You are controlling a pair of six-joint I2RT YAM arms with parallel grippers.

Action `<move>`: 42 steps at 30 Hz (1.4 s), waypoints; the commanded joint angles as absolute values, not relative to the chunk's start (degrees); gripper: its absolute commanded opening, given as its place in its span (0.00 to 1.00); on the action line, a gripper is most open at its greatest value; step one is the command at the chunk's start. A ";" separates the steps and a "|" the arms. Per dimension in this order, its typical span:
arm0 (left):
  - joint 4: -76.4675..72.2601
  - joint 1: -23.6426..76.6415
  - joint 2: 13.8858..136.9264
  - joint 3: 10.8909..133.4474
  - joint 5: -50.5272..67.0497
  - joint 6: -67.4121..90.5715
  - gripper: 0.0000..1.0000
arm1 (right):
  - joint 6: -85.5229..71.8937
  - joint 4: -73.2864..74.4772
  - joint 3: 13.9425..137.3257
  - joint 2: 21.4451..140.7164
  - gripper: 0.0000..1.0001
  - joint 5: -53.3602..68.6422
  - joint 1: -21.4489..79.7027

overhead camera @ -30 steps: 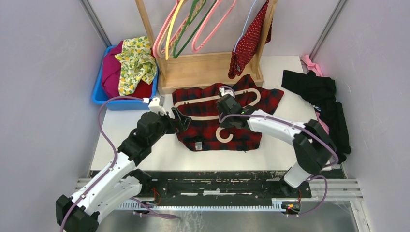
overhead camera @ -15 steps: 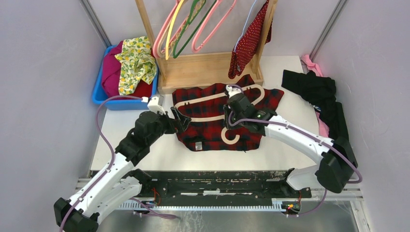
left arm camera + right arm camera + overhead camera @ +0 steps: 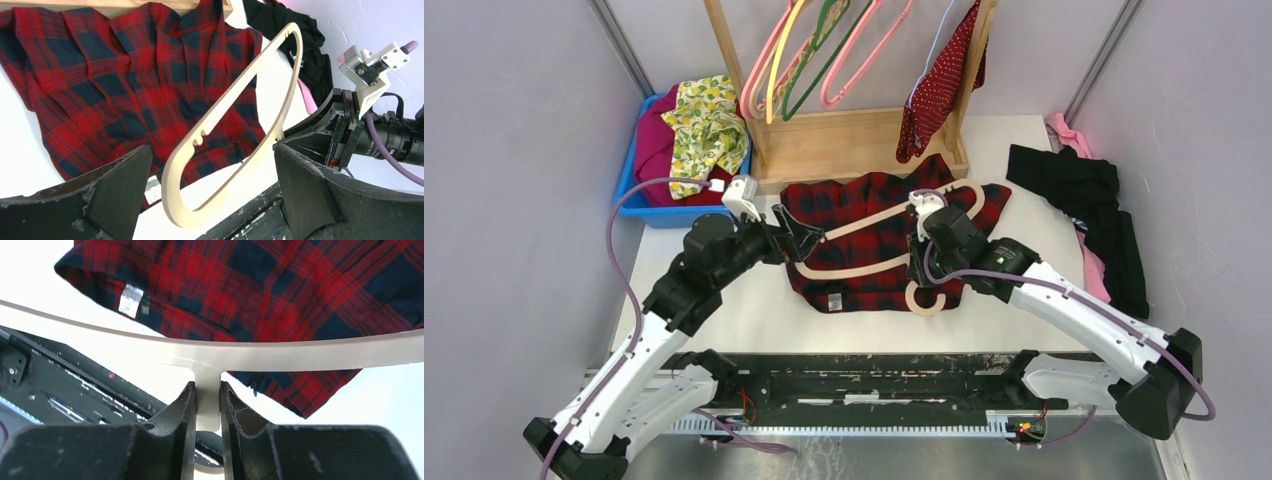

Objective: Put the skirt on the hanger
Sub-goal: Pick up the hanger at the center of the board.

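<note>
Pale wood is pinched at its neck by the right gripper [image 3: 207, 390]. The wooden hanger [image 3: 864, 225] has been dragged toward four o'clock and now tilts across the plaid garment [image 3: 854, 285]. The left gripper [image 3: 807, 238], jaws wide apart, has crept up to its nine-o'clock end. The plaid skirt still lies on the table, under the wooden hanger, so the task looks no nearer.

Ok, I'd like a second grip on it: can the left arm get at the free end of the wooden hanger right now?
Probably yes. The left gripper is open, with the wooden hanger's rounded end bare just ahead of it; the right gripper clamps only the neck.
</note>
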State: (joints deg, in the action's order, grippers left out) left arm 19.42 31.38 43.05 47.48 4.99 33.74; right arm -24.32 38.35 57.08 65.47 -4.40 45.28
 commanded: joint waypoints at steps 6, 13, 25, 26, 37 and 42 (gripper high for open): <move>19.79 31.56 50.31 52.52 15.45 31.12 0.99 | -18.91 43.09 56.69 58.77 0.11 -0.32 48.82; 12.91 31.55 56.35 50.01 28.89 31.70 0.99 | -15.50 44.86 57.55 57.15 0.11 4.09 54.98; 1.93 32.91 59.28 42.23 41.32 36.18 0.99 | -12.51 42.65 61.25 59.31 0.11 5.44 60.34; 0.79 33.15 59.06 41.54 41.91 36.96 1.00 | -12.30 42.52 61.39 59.46 0.11 5.35 60.44; -3.99 34.01 61.03 40.12 45.35 41.78 0.07 | -10.95 41.54 63.17 62.17 0.10 4.97 60.50; -6.94 34.73 59.25 39.64 45.21 44.13 0.03 | -11.59 41.92 63.86 61.68 0.21 3.31 60.52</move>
